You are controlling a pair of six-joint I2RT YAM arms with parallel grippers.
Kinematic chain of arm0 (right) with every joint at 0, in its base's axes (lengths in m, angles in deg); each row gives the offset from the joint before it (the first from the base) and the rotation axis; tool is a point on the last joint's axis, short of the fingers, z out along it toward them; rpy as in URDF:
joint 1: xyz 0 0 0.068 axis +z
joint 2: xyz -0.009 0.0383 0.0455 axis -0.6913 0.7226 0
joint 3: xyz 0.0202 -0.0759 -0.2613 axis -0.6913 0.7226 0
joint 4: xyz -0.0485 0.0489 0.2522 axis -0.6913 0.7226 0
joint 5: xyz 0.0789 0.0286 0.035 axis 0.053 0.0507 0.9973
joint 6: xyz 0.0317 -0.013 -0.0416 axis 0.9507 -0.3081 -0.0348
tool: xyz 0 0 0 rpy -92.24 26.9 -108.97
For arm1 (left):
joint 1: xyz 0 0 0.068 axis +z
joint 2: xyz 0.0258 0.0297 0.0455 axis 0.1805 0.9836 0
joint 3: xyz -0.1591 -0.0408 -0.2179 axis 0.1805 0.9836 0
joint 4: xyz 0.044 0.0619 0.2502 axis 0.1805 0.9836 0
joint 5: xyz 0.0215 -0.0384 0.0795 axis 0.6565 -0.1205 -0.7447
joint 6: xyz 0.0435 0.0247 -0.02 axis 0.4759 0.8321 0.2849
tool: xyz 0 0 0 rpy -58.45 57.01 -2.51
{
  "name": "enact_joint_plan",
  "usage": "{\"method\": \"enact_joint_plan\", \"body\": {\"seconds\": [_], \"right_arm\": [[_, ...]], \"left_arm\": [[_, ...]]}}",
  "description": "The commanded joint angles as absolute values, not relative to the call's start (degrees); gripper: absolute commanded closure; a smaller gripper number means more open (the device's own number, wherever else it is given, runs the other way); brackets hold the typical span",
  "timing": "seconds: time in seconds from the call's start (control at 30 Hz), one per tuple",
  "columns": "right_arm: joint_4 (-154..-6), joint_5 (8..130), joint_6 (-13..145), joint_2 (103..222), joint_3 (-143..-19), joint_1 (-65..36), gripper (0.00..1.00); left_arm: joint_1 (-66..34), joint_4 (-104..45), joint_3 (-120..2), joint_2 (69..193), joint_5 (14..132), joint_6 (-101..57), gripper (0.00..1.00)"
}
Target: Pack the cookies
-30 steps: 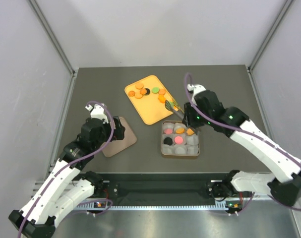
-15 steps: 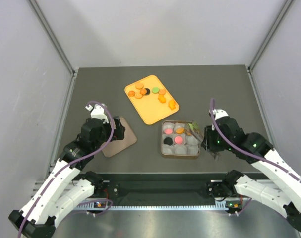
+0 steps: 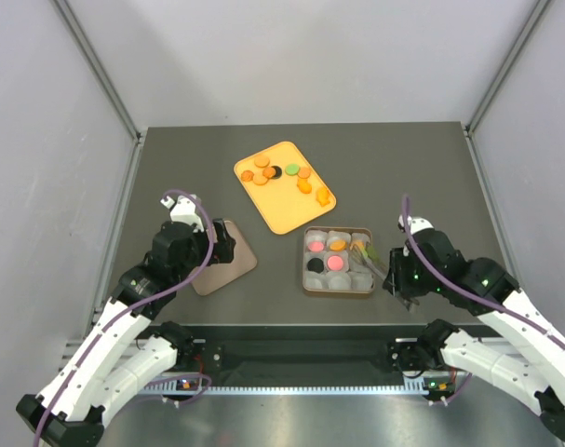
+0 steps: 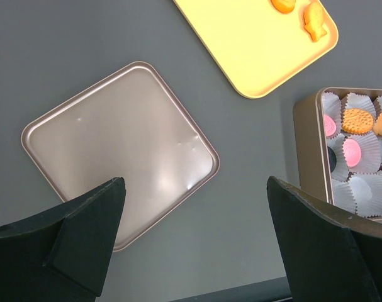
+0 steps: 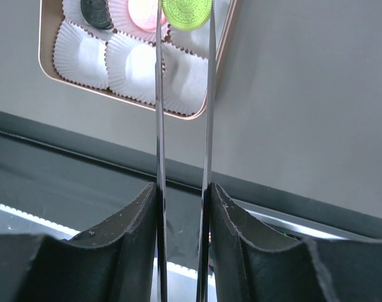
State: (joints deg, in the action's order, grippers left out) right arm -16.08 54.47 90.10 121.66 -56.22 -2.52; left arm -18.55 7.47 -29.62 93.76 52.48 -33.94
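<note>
Two arms, one box to fill: the right gripper point(image 5: 183, 187) is clamped on tweezers point(image 5: 160, 126), whose blades in turn pinch a green cookie point(image 5: 186, 11) at their tips. That cookie hangs beyond the fingers, straight along the blades' length, over the middle cup of the right column of the tin point(image 5: 134, 103). From there the drop looks to be plain downward; a round disc gives no long axis to line up.

The tin sits by the near edge of the counter point(image 3: 403, 168), right of centre, and the right arm is much the nearer. It holds nine paper cups. Five are filled, with two pink, two orange and one black. Four are bare: the one under the green cookie and the three along the near side.

On the tray point(image 3: 282, 216), at mid-counter toward the far edge, lie about nine more cookies: seven orange as far as the overlap allows, one black and one green.

The left gripper point(image 4: 196, 182) hovers with fingers wide apart over the lid point(image 4: 115, 145), toward the near-left corner, holding nothing.
</note>
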Motion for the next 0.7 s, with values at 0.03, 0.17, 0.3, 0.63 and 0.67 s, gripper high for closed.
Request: {"method": "enact_joint_plan", "body": {"seconds": [0.03,0.17,0.3,0.63,0.67], "right_arm": [[-15.42,55.56,91.02,120.34,-55.78,-2.42,0.66],[-15.51,56.53,91.02,120.17,-54.64,-2.42,0.66],[-15.60,56.35,91.11,120.17,-54.37,-2.43,0.65],[-15.86,55.04,91.29,120.34,-54.02,-2.42,0.62],[-15.78,54.95,91.20,120.26,-54.02,-2.42,0.62]], "left_arm": [[-18.78,6.08,-29.49,93.67,52.95,-33.46,0.01],[-18.78,6.17,-29.49,93.67,52.87,-33.46,0.01],[-18.78,6.08,-29.49,93.58,52.87,-33.46,0.01],[-18.78,6.25,-29.49,93.84,52.87,-33.46,0.01],[-18.78,6.25,-29.49,93.84,52.78,-33.46,0.01]]}}
